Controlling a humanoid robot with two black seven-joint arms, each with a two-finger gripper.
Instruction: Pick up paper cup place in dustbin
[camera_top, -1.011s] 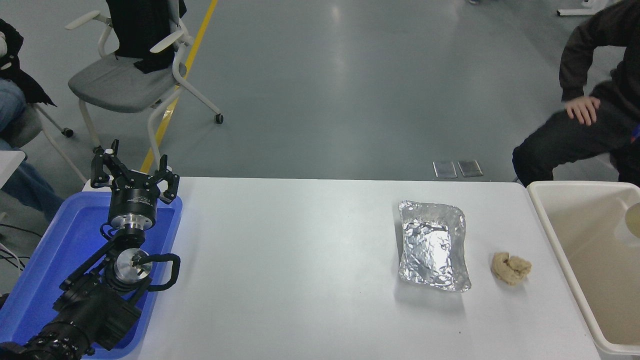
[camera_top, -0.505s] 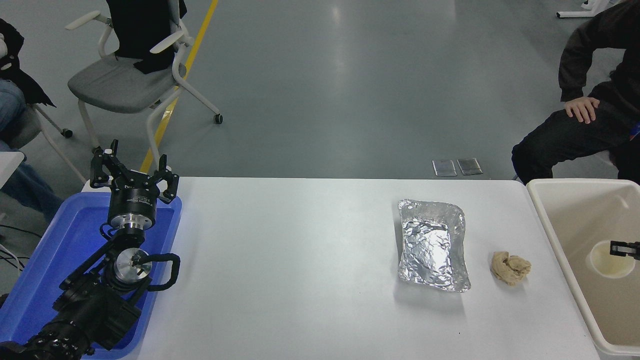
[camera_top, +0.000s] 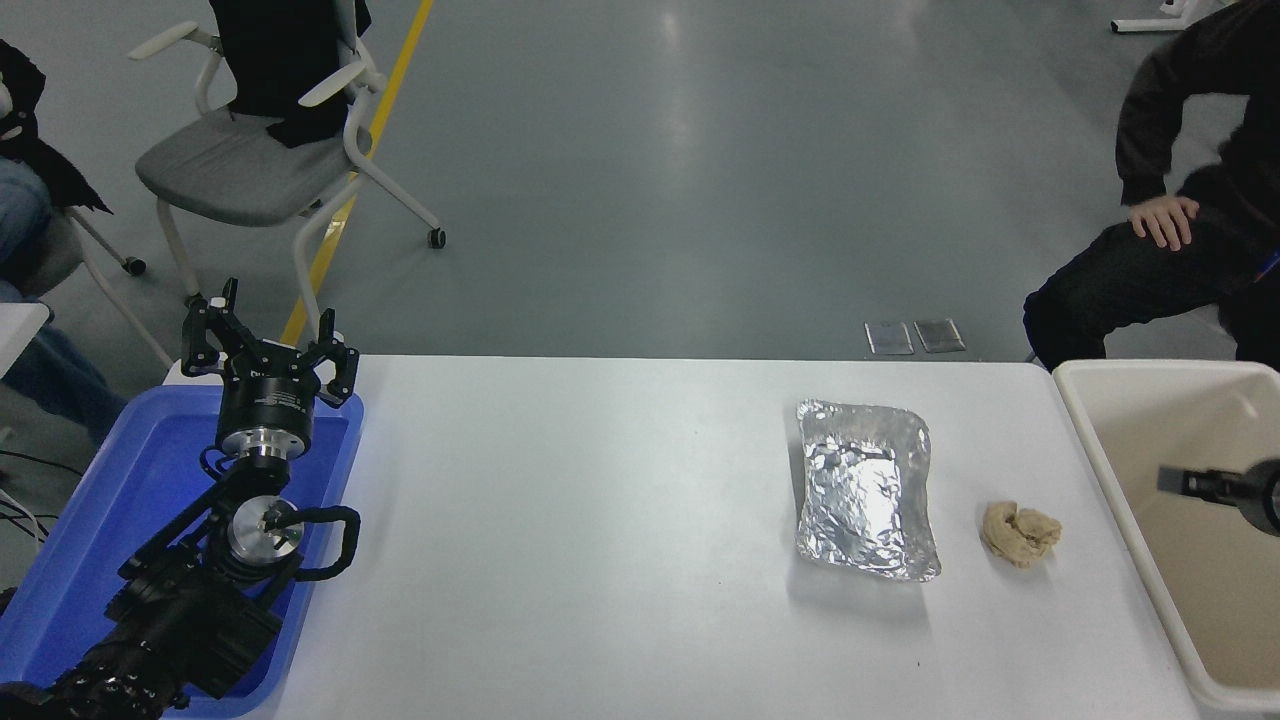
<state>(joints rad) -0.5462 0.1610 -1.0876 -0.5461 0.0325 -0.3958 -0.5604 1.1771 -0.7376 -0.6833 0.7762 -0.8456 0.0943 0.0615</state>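
On the table, one foil tray, one paper wad

The foil tray is showing crinkled, shiny metal; the paper wad is looking rough and matt; the dustbin and blue tray are gleaming as smooth plastic; the table is looking smooth, faintly glossy.
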